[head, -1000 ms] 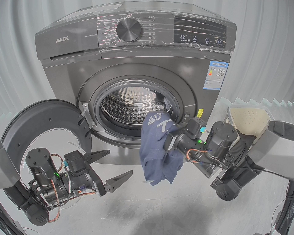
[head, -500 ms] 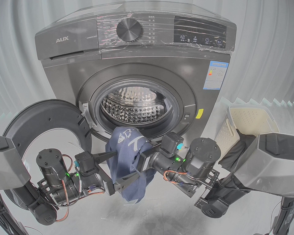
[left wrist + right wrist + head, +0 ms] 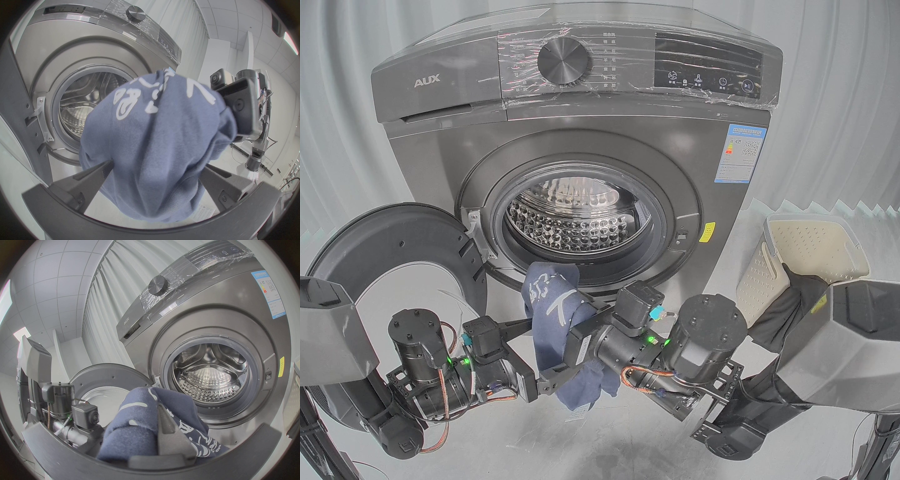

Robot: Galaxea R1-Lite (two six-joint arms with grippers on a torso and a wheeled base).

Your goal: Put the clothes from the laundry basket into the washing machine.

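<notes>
A blue garment [image 3: 553, 306] with white print hangs below the washing machine's [image 3: 575, 125] open drum [image 3: 575, 219], in front of the lower rim. My right gripper [image 3: 575, 320] is shut on its upper part; the cloth drapes over one of the fingers [image 3: 167, 427]. From the left, my left gripper [image 3: 540, 351] stands open, and its two fingers [image 3: 90, 178] straddle the hanging garment [image 3: 156, 150]. The cream laundry basket [image 3: 806, 250] sits on the floor at the right with a dark piece of clothing [image 3: 787, 306] hanging over its near edge.
The round machine door [image 3: 394, 250] is swung fully open to the left, just behind my left arm. Grey curtains close off the room behind the machine. Pale floor lies in front of the machine and below both arms.
My right gripper carried the blue garment left and out from the drum mouth. My left arm moved only a little, and its open fingers now sit on either side of the garment.
</notes>
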